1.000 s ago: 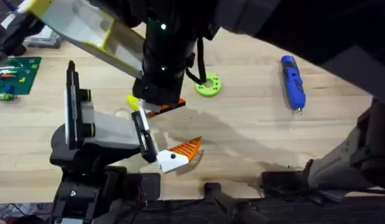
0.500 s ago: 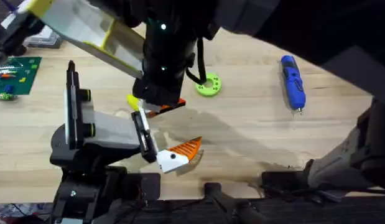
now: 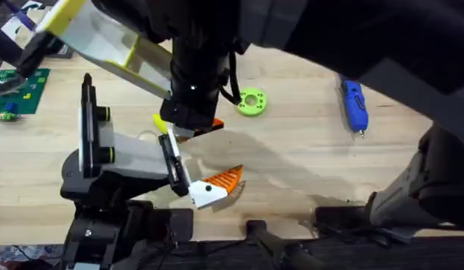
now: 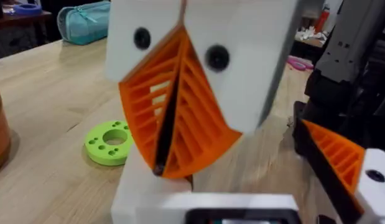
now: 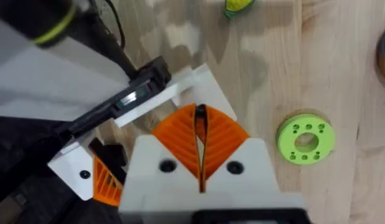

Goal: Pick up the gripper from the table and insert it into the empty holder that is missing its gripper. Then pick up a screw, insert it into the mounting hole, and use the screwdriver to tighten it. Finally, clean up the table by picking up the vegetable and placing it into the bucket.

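The gripper (image 3: 215, 185) sits above the wood table (image 3: 306, 161), mounted on the holder's (image 3: 119, 157) black jaw plate. Long axis runs lower left to upper right in the overhead view: rounded white base toward the holder, ribbed orange wedge tip pointing away toward the table centre. It shows also in the left wrist view (image 4: 344, 165), with a dark hole in the white base.

The holder is a light grey block on a black base with an upright black rail, at the table's near left.

The screwdriver (image 3: 354, 103), slim blue and pen-shaped, lies far right, its metal tip pointing toward the near edge. Flat lime-green ring (image 3: 252, 101) with small holes sits mid-table. A yellow bit of the vegetable (image 3: 160, 122) peeks out from under the dark arm just behind the holder; its greenish end shows in the right wrist view (image 5: 239, 6).

Right gripper (image 5: 199, 152): white fingers with orange ribbed pads pressed together, a small dark screw between the tips, over the holder. Left gripper (image 4: 170, 134): pads also closed to a thin dark seam, empty, near the ring.
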`<move>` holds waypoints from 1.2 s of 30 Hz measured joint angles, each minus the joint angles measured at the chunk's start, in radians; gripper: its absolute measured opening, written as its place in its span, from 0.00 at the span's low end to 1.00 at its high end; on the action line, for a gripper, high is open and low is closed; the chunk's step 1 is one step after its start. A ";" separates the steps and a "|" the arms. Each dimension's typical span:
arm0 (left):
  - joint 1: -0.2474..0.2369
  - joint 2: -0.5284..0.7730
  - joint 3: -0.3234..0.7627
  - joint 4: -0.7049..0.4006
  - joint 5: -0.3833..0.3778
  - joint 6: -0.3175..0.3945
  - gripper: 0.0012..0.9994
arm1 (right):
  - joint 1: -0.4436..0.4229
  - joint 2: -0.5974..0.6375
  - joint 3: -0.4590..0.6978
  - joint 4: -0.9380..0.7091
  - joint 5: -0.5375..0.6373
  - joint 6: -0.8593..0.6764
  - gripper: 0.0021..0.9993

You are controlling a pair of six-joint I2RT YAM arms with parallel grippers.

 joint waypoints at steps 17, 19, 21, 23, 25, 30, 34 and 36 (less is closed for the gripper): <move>0.000 0.000 0.000 0.000 0.000 0.000 0.99 | 0.000 0.000 0.000 0.000 0.000 0.000 0.01; 0.000 0.000 0.000 0.000 0.000 0.000 0.99 | 0.000 0.000 0.000 0.000 0.000 0.000 0.01; 0.000 0.000 0.000 0.000 0.000 0.000 0.99 | 0.000 0.000 0.000 0.000 0.000 0.000 0.00; 0.000 0.000 0.000 0.000 0.000 0.000 0.99 | 0.000 0.000 0.000 0.000 0.000 0.000 0.00; 0.000 0.000 0.000 0.000 0.000 0.000 0.99 | 0.000 0.000 0.000 0.000 0.000 0.000 0.00; 0.000 0.000 0.000 0.000 0.000 0.000 0.99 | 0.000 0.000 0.000 -0.001 0.000 0.003 0.08; 0.000 0.000 0.000 0.000 0.001 -0.003 0.99 | 0.000 0.000 0.000 -0.003 0.002 0.002 0.68; 0.000 0.000 0.000 0.000 0.000 -0.002 0.99 | -0.005 0.000 0.000 -0.009 0.013 -0.004 0.95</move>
